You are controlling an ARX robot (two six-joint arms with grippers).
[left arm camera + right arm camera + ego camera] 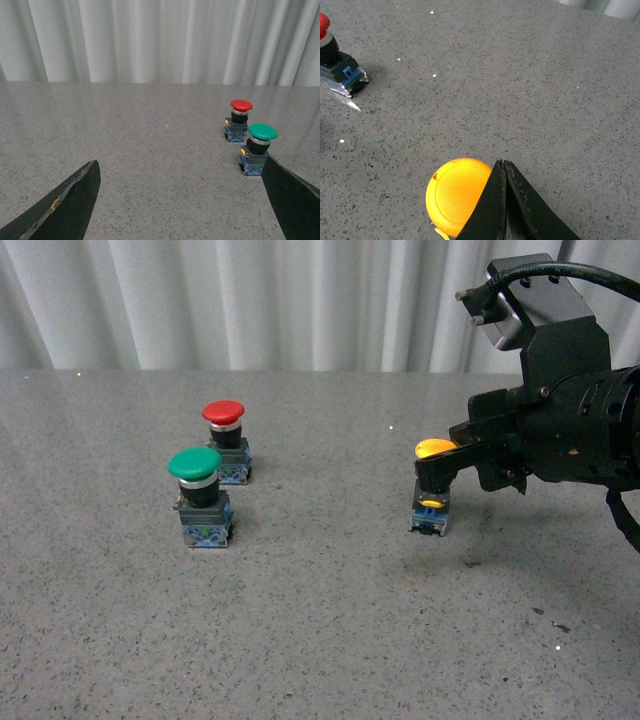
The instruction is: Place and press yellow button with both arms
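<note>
The yellow button (432,492) stands upright on the grey table, right of centre. Its round yellow cap (456,194) fills the near part of the right wrist view. My right gripper (443,464) reaches in from the right and is shut. Its two fingers are pressed together with nothing between them, and their tip (502,165) lies over the cap's edge. The left arm is out of the front view. In its wrist view the left gripper (180,200) is open and empty over bare table, its fingers (65,205) wide apart.
A green-capped button (201,496) and a red-capped button (226,443) stand close together at the table's left. In the left wrist view the green-capped button (257,150) sits just beyond one finger, with the red-capped button (239,120) behind it. White curtains hang behind the table.
</note>
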